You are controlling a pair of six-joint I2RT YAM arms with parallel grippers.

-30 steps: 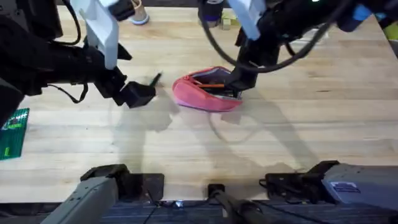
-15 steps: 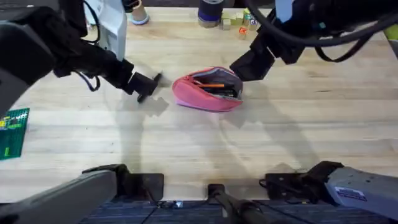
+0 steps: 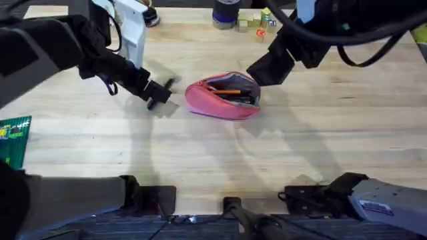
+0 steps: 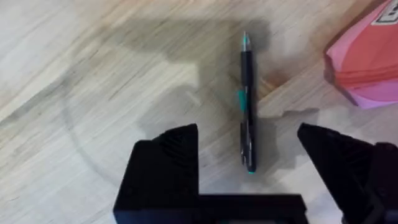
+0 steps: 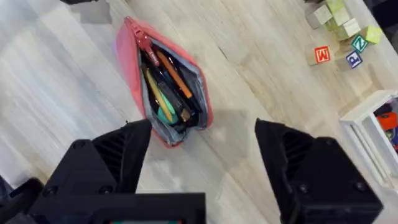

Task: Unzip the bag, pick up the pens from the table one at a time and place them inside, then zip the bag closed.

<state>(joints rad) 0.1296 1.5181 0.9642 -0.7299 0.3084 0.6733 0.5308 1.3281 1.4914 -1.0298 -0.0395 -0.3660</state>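
The pink bag [image 3: 215,103] lies unzipped in the middle of the table [image 3: 300,133], its grey lining showing. Inside it, in the right wrist view, the bag [image 5: 134,59] holds an orange pen [image 5: 170,70] beside yellow and green items. A black pen [image 4: 247,102] with teal accents lies on the wood just left of the bag; it is the black pen [image 3: 168,83] in the overhead view. My left gripper [image 4: 247,135] is open and straddles this pen from above; overhead, the left gripper [image 3: 158,97] is left of the bag. My right gripper [image 3: 265,69] hangs open above the bag's right end, holding nothing.
Small coloured cubes [image 3: 257,22] and a dark cup [image 3: 227,12] stand at the table's far edge. A white box [image 5: 373,115] sits to the right of the cubes [image 5: 339,37]. A green card [image 3: 13,140] lies at the left edge.
My right gripper moved up and to the right above the bag, leaving the orange pen inside. My left gripper lowered toward the black pen.
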